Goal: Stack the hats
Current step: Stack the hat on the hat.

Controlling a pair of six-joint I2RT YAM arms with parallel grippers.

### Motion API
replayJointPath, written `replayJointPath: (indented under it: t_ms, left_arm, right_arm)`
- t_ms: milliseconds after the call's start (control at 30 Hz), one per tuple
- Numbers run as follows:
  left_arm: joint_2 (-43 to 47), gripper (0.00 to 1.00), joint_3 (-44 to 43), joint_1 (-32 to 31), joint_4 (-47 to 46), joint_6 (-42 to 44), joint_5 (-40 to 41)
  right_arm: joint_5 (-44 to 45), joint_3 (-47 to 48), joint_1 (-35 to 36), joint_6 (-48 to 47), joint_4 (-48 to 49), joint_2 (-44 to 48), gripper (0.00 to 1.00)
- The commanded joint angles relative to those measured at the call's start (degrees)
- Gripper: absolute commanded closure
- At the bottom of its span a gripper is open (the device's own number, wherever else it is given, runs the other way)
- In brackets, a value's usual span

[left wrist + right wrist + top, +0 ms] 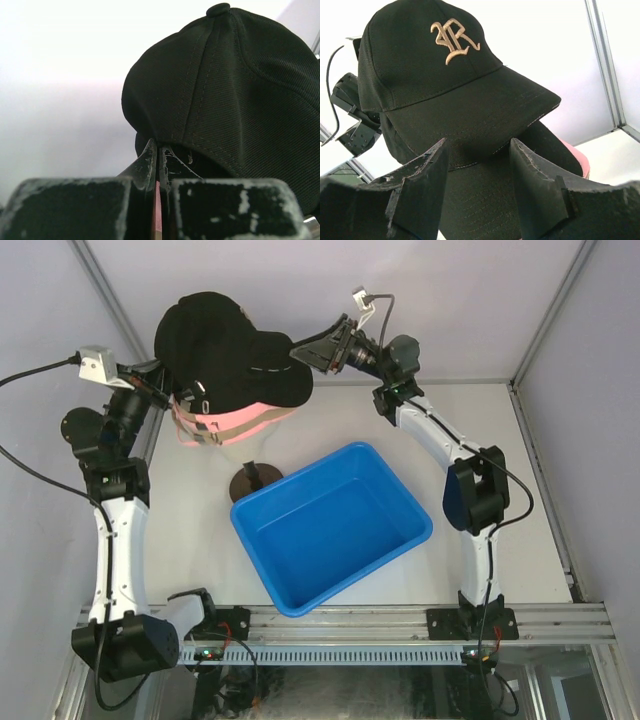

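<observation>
Top external view shows me a white bench closed in by pale grey walls, with a metal rail along the lower edge. One blue bin sits in the centre of the frame, and one small brown base stands just beside its upper left corner. The hats are piled in the upper left of the frame. I count two black caps, the top one with a gold letter and a second one under it, and one pink cap below. The left fingers are pressed together at the back of the pile. The right fingers stand apart before the top brim, gripping nothing.
</observation>
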State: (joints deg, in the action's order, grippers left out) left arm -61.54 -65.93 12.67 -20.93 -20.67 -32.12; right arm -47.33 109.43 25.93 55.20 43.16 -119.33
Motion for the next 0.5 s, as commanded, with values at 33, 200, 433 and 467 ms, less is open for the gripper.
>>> replayJointPath:
  t_ms: [33,200,433,467]
  left_arm:
    - [1.9,1.00,-4.1,-0.9,3.3,4.0,0.0]
    - [3.1,1.00,-4.1,-1.3,5.6,7.2,0.4]
    - [5.7,1.00,-5.1,-2.4,9.8,14.4,5.4]
    - [5.8,0.99,-5.4,-2.8,10.5,15.5,5.9]
  right_arm:
    - [-0.6,-2.5,0.6,-0.2,6.5,6.0,0.49]
    - [0.1,-6.8,0.4,-0.2,7.3,8.1,0.49]
    - [0.5,-6.3,0.6,-0.2,8.3,6.8,0.49]
    - [0.4,-6.0,0.7,-0.2,8.3,6.6,0.49]
